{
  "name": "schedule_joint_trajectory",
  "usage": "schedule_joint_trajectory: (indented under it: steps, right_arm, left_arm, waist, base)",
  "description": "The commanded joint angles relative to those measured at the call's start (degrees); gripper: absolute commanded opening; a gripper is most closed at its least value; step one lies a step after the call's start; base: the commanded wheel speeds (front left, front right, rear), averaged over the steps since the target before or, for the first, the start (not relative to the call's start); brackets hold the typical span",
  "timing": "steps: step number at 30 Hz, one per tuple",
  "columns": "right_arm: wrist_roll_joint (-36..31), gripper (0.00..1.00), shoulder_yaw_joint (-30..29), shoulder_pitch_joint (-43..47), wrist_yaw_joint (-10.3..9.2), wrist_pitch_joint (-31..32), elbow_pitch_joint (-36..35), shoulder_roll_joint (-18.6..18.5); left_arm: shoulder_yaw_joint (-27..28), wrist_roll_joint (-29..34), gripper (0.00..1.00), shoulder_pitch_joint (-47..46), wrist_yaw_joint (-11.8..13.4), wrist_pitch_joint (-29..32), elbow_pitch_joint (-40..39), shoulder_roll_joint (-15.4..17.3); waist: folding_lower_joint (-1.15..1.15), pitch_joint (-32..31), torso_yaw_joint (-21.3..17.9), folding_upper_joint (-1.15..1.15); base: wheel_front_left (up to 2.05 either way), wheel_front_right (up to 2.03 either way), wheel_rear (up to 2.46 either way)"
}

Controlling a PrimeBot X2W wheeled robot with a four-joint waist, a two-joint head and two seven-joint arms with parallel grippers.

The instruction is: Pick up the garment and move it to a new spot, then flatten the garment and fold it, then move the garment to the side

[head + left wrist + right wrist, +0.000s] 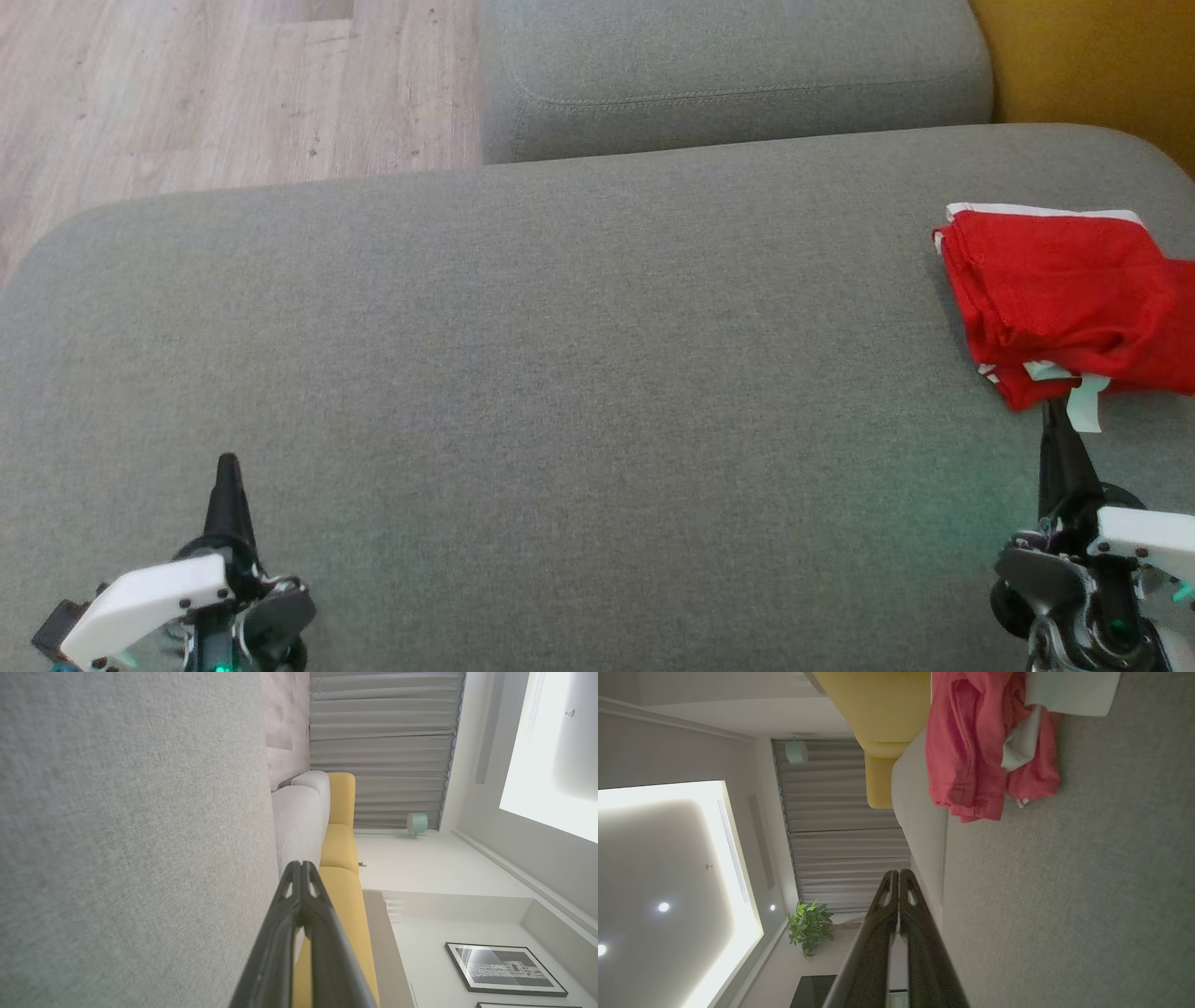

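Far left, wood floor (pixel 187 84) is seen beyond the big grey cushion (pixel 560 373) that serves as the work surface.

Near left, the left gripper (pixel 227 467) is held low over the cushion, fingers pressed together to a single point w/ nothing btwn them. It is kept well apart from the garment, prob. parked since nothing on that side needs handling.

The centre of the cushion is left bare. A second grey cushion (pixel 728 75) is seen at the far side, and yellow upholstery (pixel 1092 56) at the far right corner.

At the right edge the garment (pixel 1055 289) is laid: red fabric w/ white trim, stacked in layers, part cut off by the frame. A white tag or strip is left poking out at its near edge. Folding is judged done, and the spot at the side fits the task's last step, so the job looks at or close to its end.

Near right, the right gripper (pixel 1053 415) is pointed at the garment's near edge, fingers likewise closed tight and empty. In the right wrist view a strip of cushion is seen btwn tips and fabric, so no contact is judged.
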Motion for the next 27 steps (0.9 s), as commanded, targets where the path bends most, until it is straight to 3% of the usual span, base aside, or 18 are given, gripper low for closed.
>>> schedule_joint_trajectory:
  steps: [1,27]
  right_arm:
    - [0.4,0.00,1.2,-3.1,-0.05,0.3,-2.2,-0.2]
    - [0.4,0.00,1.1,-3.1,-0.05,0.3,-2.2,-0.2]
  left_arm:
    - [1.9,0.1,0.00,-2.7,0.1,0.3,-1.7,0.7]
    - [2.3,0.4,0.00,-2.7,0.1,0.6,-1.6,0.4]
  waist:
    - [0.00,0.0,0.0,0.00]
    - [0.00,0.0,0.0,0.00]
  base:
    - [0.00,0.00,0.00]
    - [0.00,0.00,0.00]
